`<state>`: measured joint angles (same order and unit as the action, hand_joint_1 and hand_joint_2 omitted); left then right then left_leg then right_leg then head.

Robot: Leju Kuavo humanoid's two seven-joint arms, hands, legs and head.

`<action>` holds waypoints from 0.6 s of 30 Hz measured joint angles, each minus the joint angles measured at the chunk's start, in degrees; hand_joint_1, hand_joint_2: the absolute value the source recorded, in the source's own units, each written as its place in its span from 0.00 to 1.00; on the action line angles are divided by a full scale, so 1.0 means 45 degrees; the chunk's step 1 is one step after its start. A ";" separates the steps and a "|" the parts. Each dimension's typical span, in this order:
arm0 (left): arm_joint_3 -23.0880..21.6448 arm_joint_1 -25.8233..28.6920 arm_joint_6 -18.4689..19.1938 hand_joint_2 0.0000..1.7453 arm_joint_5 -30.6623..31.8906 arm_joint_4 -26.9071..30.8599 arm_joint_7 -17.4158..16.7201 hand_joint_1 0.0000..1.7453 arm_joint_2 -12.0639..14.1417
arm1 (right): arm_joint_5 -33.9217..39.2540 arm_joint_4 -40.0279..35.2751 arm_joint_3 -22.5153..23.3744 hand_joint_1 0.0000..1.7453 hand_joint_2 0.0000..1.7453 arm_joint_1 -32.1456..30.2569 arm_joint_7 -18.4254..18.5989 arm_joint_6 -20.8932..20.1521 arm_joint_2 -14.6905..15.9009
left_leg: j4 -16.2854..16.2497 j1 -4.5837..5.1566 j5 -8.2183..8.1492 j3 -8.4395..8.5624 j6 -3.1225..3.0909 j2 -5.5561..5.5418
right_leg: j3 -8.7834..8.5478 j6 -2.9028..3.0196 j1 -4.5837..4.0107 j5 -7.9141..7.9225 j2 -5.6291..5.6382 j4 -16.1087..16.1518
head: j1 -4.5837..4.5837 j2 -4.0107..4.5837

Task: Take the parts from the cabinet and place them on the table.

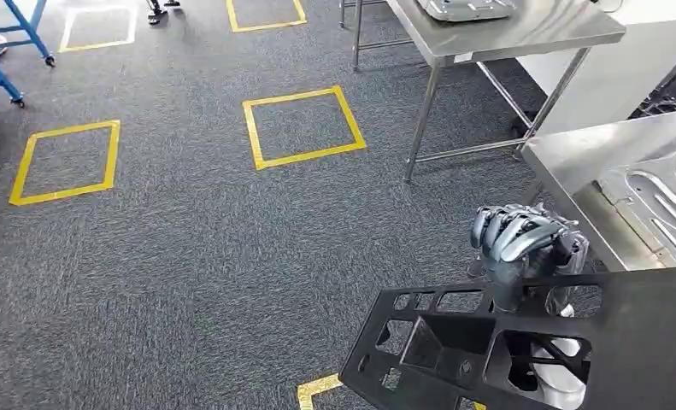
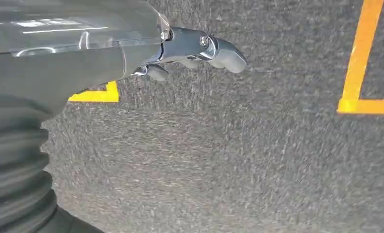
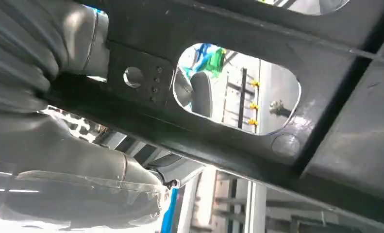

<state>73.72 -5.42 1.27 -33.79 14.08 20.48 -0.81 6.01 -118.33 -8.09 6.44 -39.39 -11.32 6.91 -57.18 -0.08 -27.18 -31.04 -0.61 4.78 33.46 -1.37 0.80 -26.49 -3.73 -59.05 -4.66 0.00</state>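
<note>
A large black part (image 1: 522, 342), a flat panel with several cutouts, fills the lower right of the head view. My right hand (image 1: 526, 241) grips its upper edge with the fingers curled over it. In the right wrist view the black part (image 3: 258, 53) passes close over the right hand (image 3: 58, 145), whose thumb lies under it. My left hand (image 2: 190, 48) hangs above the grey carpet and holds nothing; its thumb sticks out and the other fingers are mostly hidden.
A steel table (image 1: 573, 154) stands at the right with a silver pressed part (image 1: 663, 201) on it. A second steel table (image 1: 531, 34) stands farther back, also bearing a metal part (image 1: 467, 8). Yellow taped squares (image 1: 304, 126) mark the carpet. A blue frame (image 1: 9, 43) stands far left.
</note>
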 joint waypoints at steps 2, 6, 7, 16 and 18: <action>0.0039 0.0011 0.0000 1.00 0.0000 0.0000 0.0010 0.00 0.0010 | -0.0005 0.0000 -0.0005 1.00 1.00 0.0044 0.0000 0.0005 0.0000 | -0.0046 0.0086 -0.0076 0.0013 0.0139 0.0175 | 0.0022 0.0228 -0.0110 -0.0061 0.0127 0.0062 | -0.0005 0.0000; 0.0049 -0.0062 0.0005 1.00 0.0000 0.0000 0.0024 0.00 0.0005 | -0.0010 0.0000 -0.0010 1.00 1.00 0.0035 0.0000 0.0015 0.0010 | -0.0203 -0.0034 -0.0300 0.0067 0.0423 0.0229 | -0.0005 0.0519 -0.0054 0.0054 0.0633 0.0198 | -0.0005 0.0000; 0.0053 -0.0054 0.0015 1.00 0.0005 0.0000 0.0024 0.00 0.0000 | -0.0014 0.0000 -0.0010 1.00 1.00 0.0095 0.0000 0.0015 0.0010 | -0.0780 -0.0056 -0.0729 -0.0159 0.0464 -0.0349 | -0.0006 0.0574 -0.0035 0.0064 0.0764 0.0205 | -0.0005 0.0000; 0.0092 0.0031 0.0010 1.00 0.0000 0.0000 0.0024 0.00 0.0068 | -0.0015 0.0010 -0.0010 1.00 1.00 0.0082 0.0000 0.0015 0.0010 | -0.0232 -0.0050 -0.0036 -0.0219 0.0177 -0.2171 | 0.0016 0.0596 -0.0143 0.0080 0.2116 0.0102 | -0.0005 0.0000; 0.0107 0.0025 0.0010 1.00 0.0005 0.0000 0.0029 0.00 0.0063 | -0.0019 0.0010 -0.0015 1.00 1.00 0.0073 0.0000 0.0015 0.0010 | -0.0167 0.0031 0.0036 -0.0193 0.0148 -0.1832 | 0.0113 0.0403 -0.0074 0.0130 0.2401 0.0114 | -0.0005 0.0000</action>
<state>74.20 -5.31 1.31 -33.77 14.08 20.61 -0.52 5.92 -118.29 -8.15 6.77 -39.39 -11.26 6.95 -57.93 0.06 -27.02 -31.90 0.05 -3.47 33.96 0.44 0.47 -25.90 7.07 -58.53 -4.68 0.00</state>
